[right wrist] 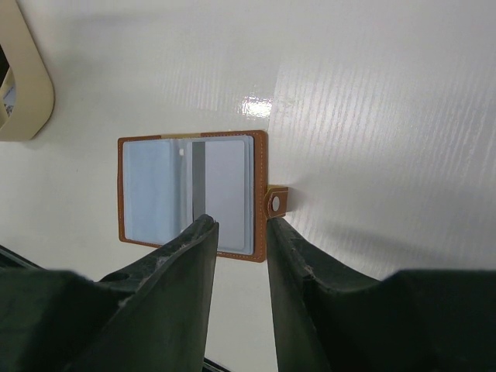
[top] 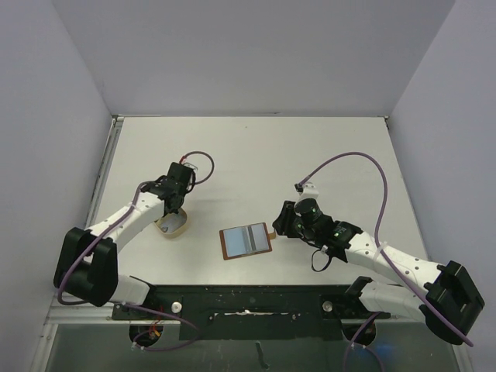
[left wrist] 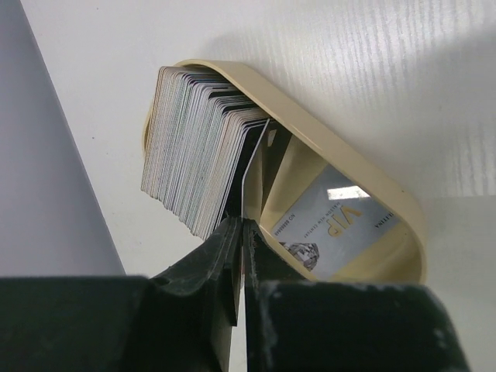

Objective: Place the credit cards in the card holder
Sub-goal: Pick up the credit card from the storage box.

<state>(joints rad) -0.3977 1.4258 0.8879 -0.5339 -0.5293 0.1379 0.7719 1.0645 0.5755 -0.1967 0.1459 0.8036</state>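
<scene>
Stitched leather card holder [right wrist: 194, 190], thin credit cards [left wrist: 194, 147], rounded tan dish [left wrist: 349, 155]

My left arm stretches from its near-left base toward the far side, wrist tipped downward. The left gripper [left wrist: 241, 226] has its fingers pressed together on the edge of one credit card [left wrist: 246, 182] (a thin pinch, barely any gap). My right arm lies folded across the near right, elbow low. The right gripper [right wrist: 240, 226] points left toward the middle, fingers apart.
</scene>
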